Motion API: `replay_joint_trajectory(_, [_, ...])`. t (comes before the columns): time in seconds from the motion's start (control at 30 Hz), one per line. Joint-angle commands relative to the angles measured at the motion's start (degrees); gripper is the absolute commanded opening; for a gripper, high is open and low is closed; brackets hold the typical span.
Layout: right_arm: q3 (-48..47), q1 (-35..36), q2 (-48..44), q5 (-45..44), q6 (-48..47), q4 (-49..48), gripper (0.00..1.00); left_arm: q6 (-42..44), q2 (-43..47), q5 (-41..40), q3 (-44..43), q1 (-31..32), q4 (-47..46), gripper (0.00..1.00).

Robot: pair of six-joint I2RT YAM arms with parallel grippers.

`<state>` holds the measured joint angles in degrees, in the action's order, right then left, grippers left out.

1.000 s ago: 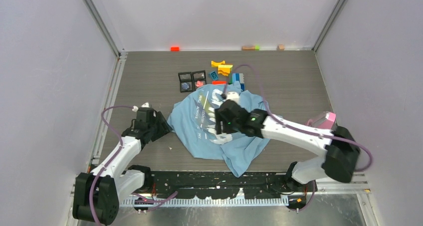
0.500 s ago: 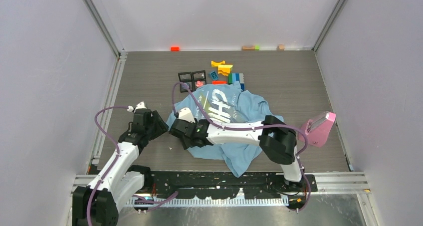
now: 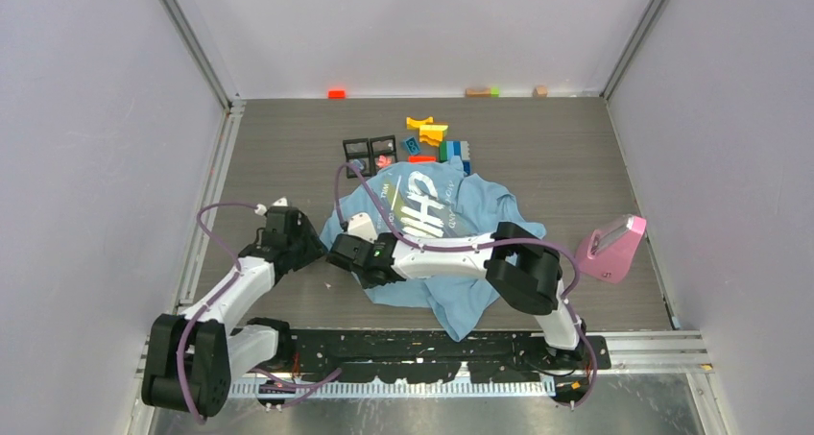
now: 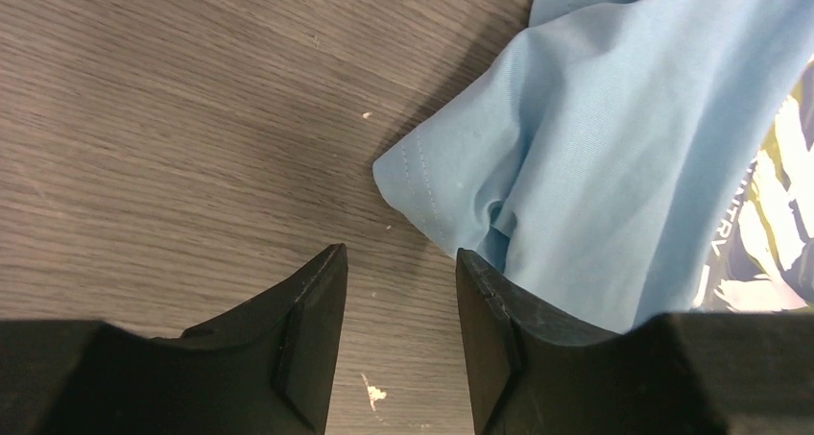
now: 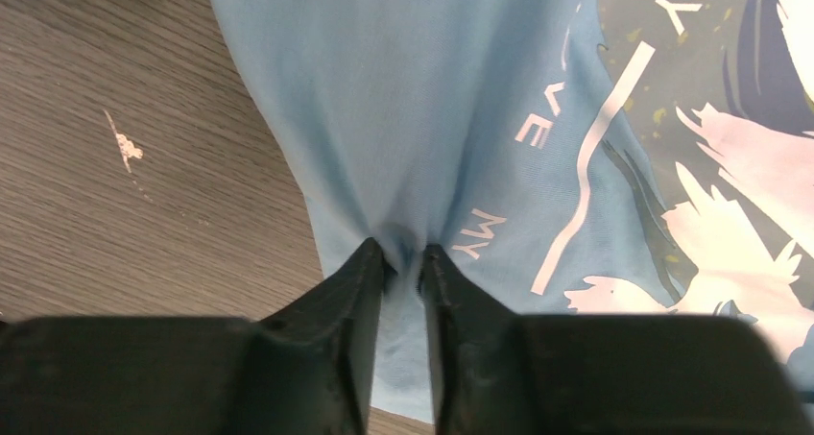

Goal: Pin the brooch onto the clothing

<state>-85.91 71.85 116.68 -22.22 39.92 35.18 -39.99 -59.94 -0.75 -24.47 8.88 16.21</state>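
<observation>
Nearest me, in the lower left of the overhead view, the left arm (image 3: pixel 235 286) reaches low over the counter (image 3: pixel 576 166). Its jaws are released. In the wrist view they stand apart over bare wood with nothing between them, the right-hand one just beside the hem of the clothing (image 4: pixel 595 147). I judge it is placed there to take a second hold on that edge.

The right arm (image 3: pixel 451 257) stretches across the lower middle of the frame to the shirt's lower-left edge. Its jaws are clenched on a pucker of blue cloth beside the small white lettering. I read that pinch as a way to lift or tauten the fabric so a pin has something to pass through.

Beyond them the shirt lies crumpled in the middle of the frame, print upward, which leaves the chest exposed.

Farther off, in the upper middle, two small black trays (image 3: pixel 370 151) sit near the shirt's far edge. A pinkish-red speck in the right-hand tray looks like the brooch (image 3: pixel 385 158), though it is too small to be sure. Neither arm is near it, so I take it the cloth is being readied first. Coloured toy blocks (image 3: pixel 437 137) lie just beside the trays.
</observation>
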Motion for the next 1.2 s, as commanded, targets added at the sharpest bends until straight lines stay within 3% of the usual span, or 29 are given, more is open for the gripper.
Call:
replay_joint_trajectory(0.0, [0.32,0.39,-0.34,-1.8,2.27,-0.99,0.15,1.63,-2.75,0.49,-0.81,-0.27,-5.48,0.47])
replay_joint_trajectory(0.07, [0.65,0.39,-0.52,-1.53,2.39,-1.29,0.03,2.41,-4.12,3.03,-1.35,-0.27,-6.92,0.47])
replay_joint_trajectory(0.3, [1.9,0.32,-4.15,-0.59,2.75,-2.12,0.0,3.42,-10.69,10.61,-2.57,-0.27,-13.23,0.44])
replay_joint_trajectory(0.47, [3.27,0.18,-8.24,-1.24,3.14,-1.91,0.01,3.63,-13.62,12.89,-3.8,-0.27,-15.68,0.01])
replay_joint_trajectory(0.57, [4.1,-0.29,-12.46,-2.5,3.23,-0.98,0.0,4.23,-9.17,11.07,-6.45,-0.27,-12.13,0.0])
replay_joint_trajectory(0.7, [6.53,-2.92,-17.46,-2.39,3.12,0.18,0.01,6.8,-2.62,6.34,-14.88,-0.27,0.98,0.0])
replay_joint_trajectory(0.83, [10.03,-9.75,-20.18,1.53,2.47,-1.06,0.0,10.91,-2.17,4.85,-22.92,-0.27,9.08,0.0])
replay_joint_trajectory(0.9, [13.66,-15.28,-20.38,4.47,1.64,-3.53,0.0,12.97,-5.59,6.04,-26.23,-0.27,11.07,0.04])
replay_joint_trajectory(1.0, [15.85,-20.09,-18.12,8.89,-0.03,-7.7,0.0,15.44,-13.97,8.87,-30.56,-0.27,14.26,0.19])
replay_joint_trajectory(1.1, [15.15,-22.89,-14.62,10.31,-1.44,-8.31,0.0,15.12,-16.78,9.75,-30.41,-0.27,13.67,0.52])
replay_joint_trajectory(1.17, [14.53,-23.27,-11.52,10.52,-2.0,-8.54,0.0,13.52,-15.34,9.8,-27.78,-0.27,11.14,0.64])
